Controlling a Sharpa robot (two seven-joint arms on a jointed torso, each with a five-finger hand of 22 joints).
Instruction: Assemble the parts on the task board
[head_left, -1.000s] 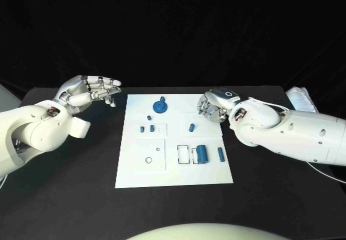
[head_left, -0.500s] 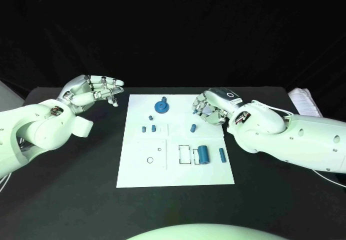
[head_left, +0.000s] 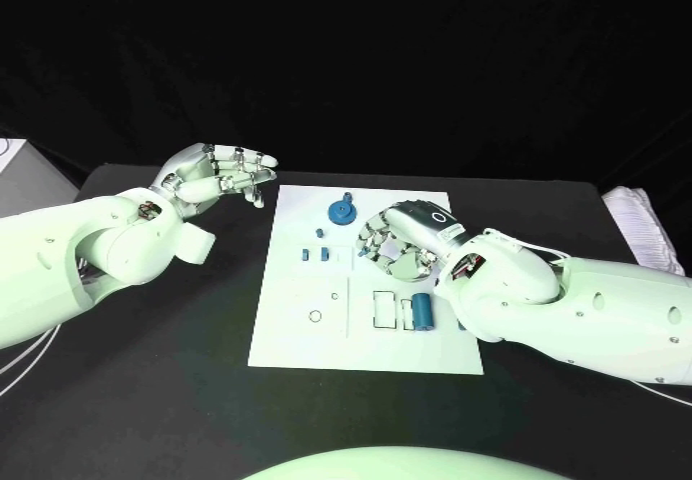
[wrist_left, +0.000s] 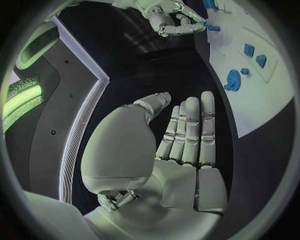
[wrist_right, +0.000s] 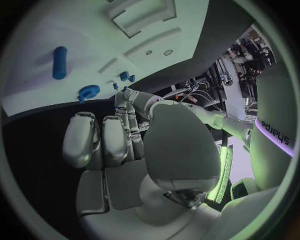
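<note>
Reaching in from the right edge of the white board (head_left: 296, 340), the right hand (head_left: 397, 242) had come over the board's middle, where half a second earlier it hung above the far right part. The whole head picture had also shifted, so the camera had moved and the board itself had not. The hand's fingers (wrist_left: 178, 29) were curled downward. In the left wrist view they were pinched on a small blue peg (wrist_left: 211, 27), which stuck out from their tips. The peg had left the board.

The left hand (head_left: 219, 176) hovered above the black bench (head_left: 144, 400) just off the board's far left corner, as it had a second before. Its fingers were released and loosely bent, grasping nothing.

The other parts lay where they had been:
- A blue wheel (head_left: 343, 211) sat near the far edge of the board.
- A pair of small blue blocks (head_left: 304, 255) sat left of the right hand.
- A blue cylinder (head_left: 426, 311) lay toward the near right, just beside two outlined slots (head_left: 387, 308).

Judged from this, the pick of the peg was just made, and no part looked seated yet. Most of the assembly seemed ahead.
</note>
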